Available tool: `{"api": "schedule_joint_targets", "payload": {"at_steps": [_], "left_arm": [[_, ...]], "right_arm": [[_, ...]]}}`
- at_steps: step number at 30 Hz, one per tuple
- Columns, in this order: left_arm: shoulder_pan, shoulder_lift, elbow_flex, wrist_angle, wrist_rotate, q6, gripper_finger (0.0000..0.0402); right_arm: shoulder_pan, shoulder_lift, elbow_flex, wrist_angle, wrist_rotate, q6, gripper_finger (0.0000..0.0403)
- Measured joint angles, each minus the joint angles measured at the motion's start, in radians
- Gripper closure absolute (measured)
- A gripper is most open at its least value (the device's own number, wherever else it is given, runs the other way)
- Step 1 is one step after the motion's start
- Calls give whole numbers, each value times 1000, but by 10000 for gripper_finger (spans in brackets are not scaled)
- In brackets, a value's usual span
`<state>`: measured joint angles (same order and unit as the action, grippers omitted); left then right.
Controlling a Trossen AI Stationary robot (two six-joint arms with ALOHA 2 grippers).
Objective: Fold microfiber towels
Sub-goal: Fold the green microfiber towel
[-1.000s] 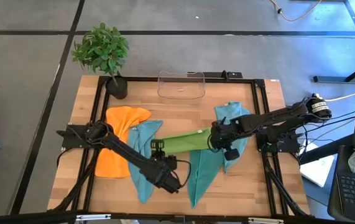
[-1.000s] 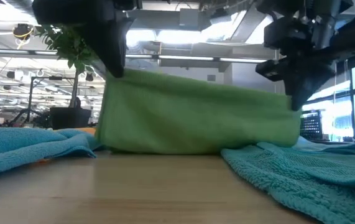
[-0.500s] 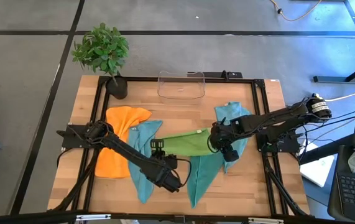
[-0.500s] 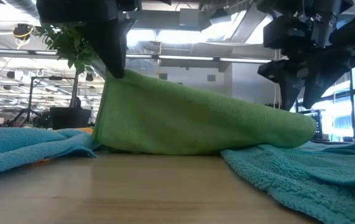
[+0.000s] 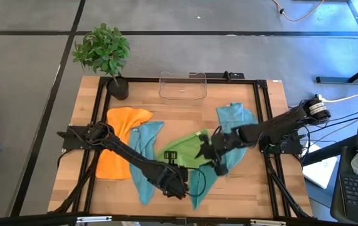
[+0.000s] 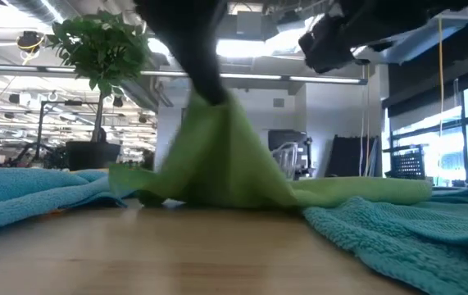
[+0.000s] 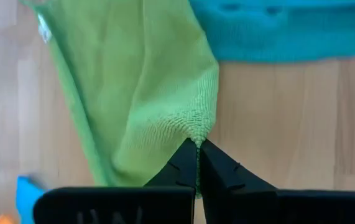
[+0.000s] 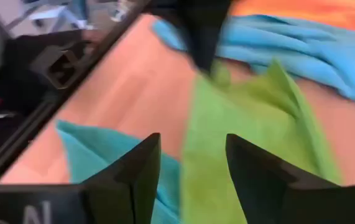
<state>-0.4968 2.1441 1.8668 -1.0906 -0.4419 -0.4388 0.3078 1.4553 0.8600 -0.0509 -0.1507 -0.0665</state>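
Two dark arms reach in over the wooden table (image 5: 241,85) and meet near its front middle.

Nearest the front edge is the left gripper (image 5: 177,182). Its arm comes from the left side of the table and stretches out long and low, slanting over the orange towel (image 5: 117,141) and a teal towel (image 5: 142,157). In the left wrist view the two fingers are pressed tight together on one corner of the lime green towel (image 7: 146,93) (the corner sticks up in a little pinch between the tips). In the low view that corner is lifted into a point, like a small tent, and the rest of the green cloth (image 6: 225,168) slopes down onto the wood.

Just behind and to the right is the right gripper (image 5: 210,155). Its arm comes from the right side of the table, bent at the elbow, and it hangs over the green towel's other end. In the right wrist view its fingers (image 8: 137,171) stand wide apart with nothing between them, and the green cloth lies flat below.

The green towel sits in the middle of the table, partly on top of another teal towel (image 5: 207,179) that runs toward the front edge. One more teal towel (image 5: 234,114) lies farther back on the right.

At the far edge sits a clear plastic bin (image 5: 182,85), and a potted plant (image 5: 103,53) stands at the far left corner.
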Motion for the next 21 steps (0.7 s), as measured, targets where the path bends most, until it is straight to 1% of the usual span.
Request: {"api": "schedule_joint_targets", "payload": {"at_steps": [2,5,7,9,11,12,14,16,21], "left_arm": [[6,0,0,17,0,3,401],[14,0,0,0,0,3,400],[15,0,0,0,0,3,401],[19,0,0,1,0,1,401],[24,0,0,2,0,-15,399],[26,0,0,2,-1,-25,399],[26,0,0,2,-1,-29,399],[26,0,0,3,-1,-27,401],[31,0,0,4,2,-22,398]], "right_arm": [[42,44,0,55,20,-19,219],[99,107,-1,102,112,-65,219],[132,149,-1,148,215,-110,219],[154,187,-1,227,347,-138,219],[164,226,-1,309,435,-142,219],[164,246,-1,342,461,-140,219],[162,284,-2,389,486,-115,219],[154,308,-1,428,490,-90,219],[145,326,-1,482,491,-9,219]]}}
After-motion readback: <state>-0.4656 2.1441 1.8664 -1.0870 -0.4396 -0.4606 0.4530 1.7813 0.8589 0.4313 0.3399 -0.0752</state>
